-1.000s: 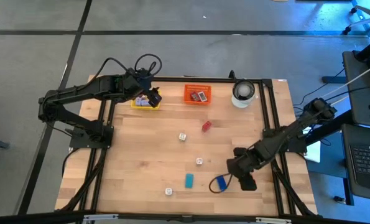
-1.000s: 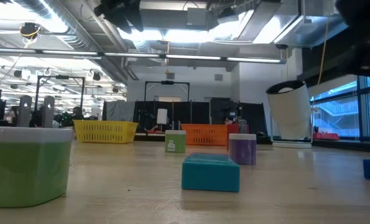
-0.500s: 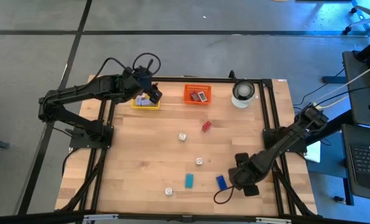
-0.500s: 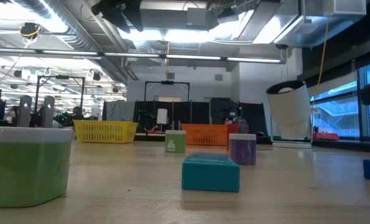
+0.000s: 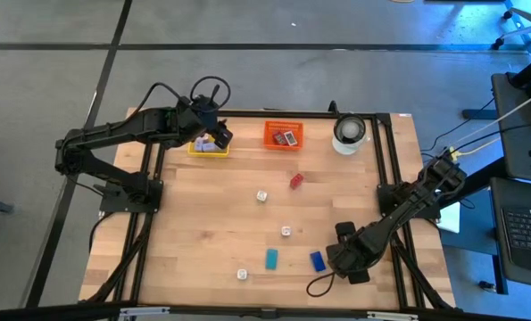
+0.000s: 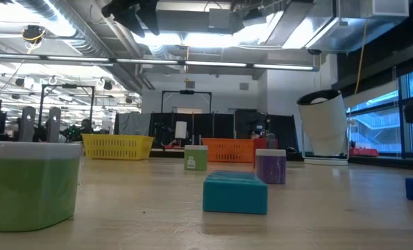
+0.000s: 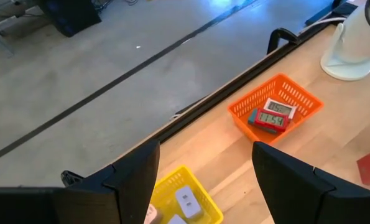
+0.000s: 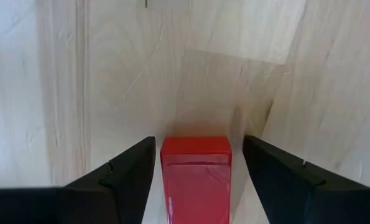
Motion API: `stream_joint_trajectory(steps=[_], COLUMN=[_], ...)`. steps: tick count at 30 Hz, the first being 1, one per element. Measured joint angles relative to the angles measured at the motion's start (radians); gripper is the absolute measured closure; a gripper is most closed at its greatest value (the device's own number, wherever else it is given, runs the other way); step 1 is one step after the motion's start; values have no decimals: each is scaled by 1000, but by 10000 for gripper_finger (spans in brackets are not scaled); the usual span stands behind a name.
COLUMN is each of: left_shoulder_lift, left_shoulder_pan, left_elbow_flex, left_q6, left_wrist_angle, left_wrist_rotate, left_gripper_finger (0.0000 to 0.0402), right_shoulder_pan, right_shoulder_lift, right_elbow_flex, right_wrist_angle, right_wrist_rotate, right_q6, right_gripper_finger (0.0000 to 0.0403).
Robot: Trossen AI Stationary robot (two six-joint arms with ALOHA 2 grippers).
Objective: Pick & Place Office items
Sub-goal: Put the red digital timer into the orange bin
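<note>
My right gripper (image 5: 347, 260) is low over the table's near right part, open. In the right wrist view its fingers (image 8: 130, 177) flank a red block (image 8: 196, 177) with narrow gaps; the gripper hides that block from above. My left gripper (image 5: 217, 136) hangs open and empty over the yellow tray (image 5: 208, 149), which holds white pieces (image 7: 188, 200). Lying flat on the wood are a blue block (image 5: 317, 259), a teal block (image 5: 271, 259), a second red block (image 5: 296, 180) and three small white-topped cubes (image 5: 261, 195), two green and one purple, (image 5: 286, 231), (image 5: 243, 274).
The orange tray (image 5: 283, 135) at the far edge holds two small clock-like pieces (image 7: 273, 114) and a teal one. A white round container (image 5: 349, 134) stands at the far right. A dark cable loop (image 5: 319, 283) lies by the right gripper. The table's left middle shows bare wood.
My right arm has swung toward the table's near edge and come down, leaving the low view's upper right corner. Its gripper has shifted a little toward the near edge beside the blue block. No block has moved.
</note>
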Motion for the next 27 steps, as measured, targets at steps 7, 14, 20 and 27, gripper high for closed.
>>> stream_joint_trajectory(steps=[7, 14, 20, 27], left_shoulder_lift=[0, 0, 0, 0], left_shoulder_pan=[0, 0, 0, 0], left_elbow_flex=[0, 0, 0, 0], left_q6=[26, 34, 35, 35], left_wrist_angle=[-1, -1, -1, -1], left_wrist_rotate=[28, 35, 38, 38], left_gripper_finger=[148, 148, 148, 148], right_shoulder_pan=[3, 4, 23, 60], right_shoulder_lift=[1, 2, 3, 4], right_elbow_flex=[0, 0, 0, -2], right_wrist_angle=[-7, -13, -25, -30], right_wrist_rotate=[-22, -40, -18, 39], right_q6=[74, 129, 95, 47], right_gripper_finger=[154, 154, 154, 179])
